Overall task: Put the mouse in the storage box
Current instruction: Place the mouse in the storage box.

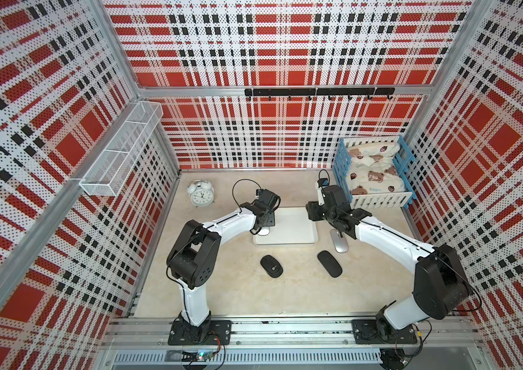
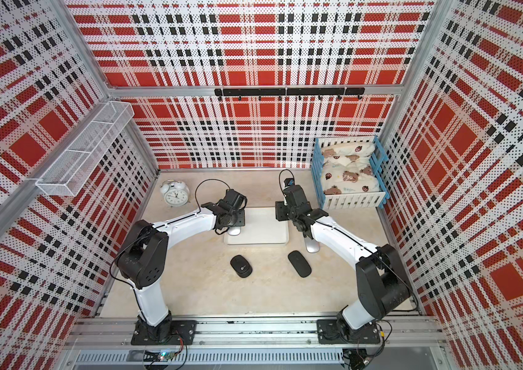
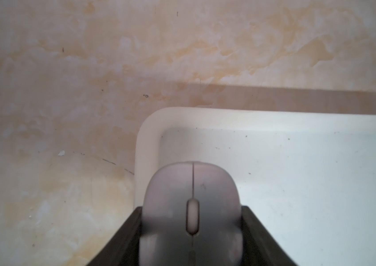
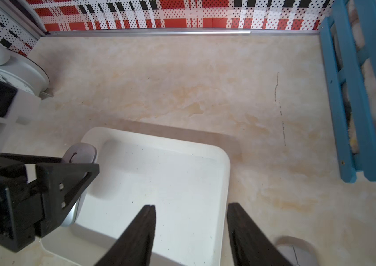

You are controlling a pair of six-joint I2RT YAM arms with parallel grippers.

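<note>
Left end effector (image 3: 191,208) clamps the pale grey domed mouse (image 3: 170,184) over a corner rim of the shallow white plastic storage box (image 3: 146,142). Released here, it might tip onto the bench (image 3: 67,92). Right end effector (image 4: 191,205) gapes empty.

- Mice: four. A pale mouse (image 1: 262,231) at the left edge of the box (image 1: 295,228), mid-frame. A silver mouse (image 1: 340,244) just right of the box. A black mouse (image 1: 271,266) and a flatter black mouse (image 1: 329,263) below it.
- Box: one, centre.
- Clock (image 1: 201,193): one, left of centre.
- Mesh basket (image 1: 122,150): one, upper left, with three compartments.
- Crate (image 1: 378,199): one, right of centre.
- Hook rail (image 1: 317,92): one, upper centre.
- Arms: two, a left arm (image 1: 228,221) and a right arm (image 1: 391,237).
</note>
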